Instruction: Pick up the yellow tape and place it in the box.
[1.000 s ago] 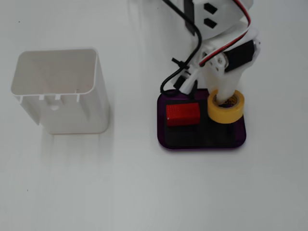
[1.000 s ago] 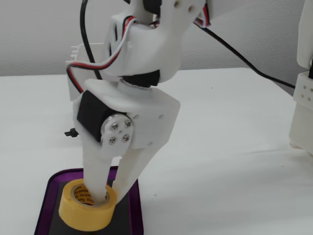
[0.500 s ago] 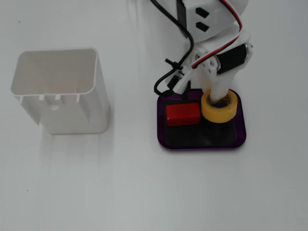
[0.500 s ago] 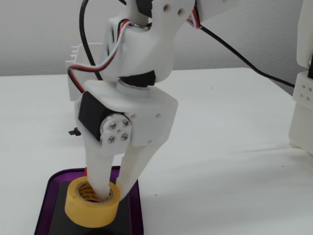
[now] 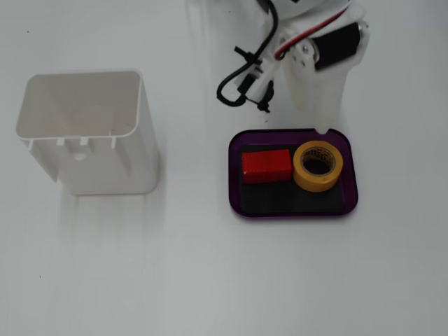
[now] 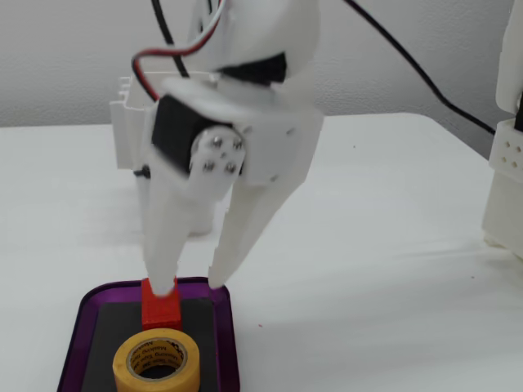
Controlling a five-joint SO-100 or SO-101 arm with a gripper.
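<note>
The yellow tape [image 5: 302, 175] lies flat on the black floor of the purple-rimmed box [image 5: 294, 213], in its right half in a fixed view. In the other fixed view the tape [image 6: 135, 377] sits at the near end of the box [image 6: 122, 287]. My white gripper [image 6: 189, 284] is open and empty. Its fingertips hang well above the box, one in line with the red block in a fixed view, apart from the tape. In a fixed view the gripper [image 5: 315, 119] is at the box's upper edge, above the tape.
A red rectangular block [image 5: 266, 166] lies in the box left of the tape; it also shows in the other fixed view [image 6: 161, 309]. A tall white plastic container [image 5: 91, 133] stands to the left. Black cables [image 5: 241, 77] hang by the arm. A white structure [image 6: 507, 188] stands at the right edge.
</note>
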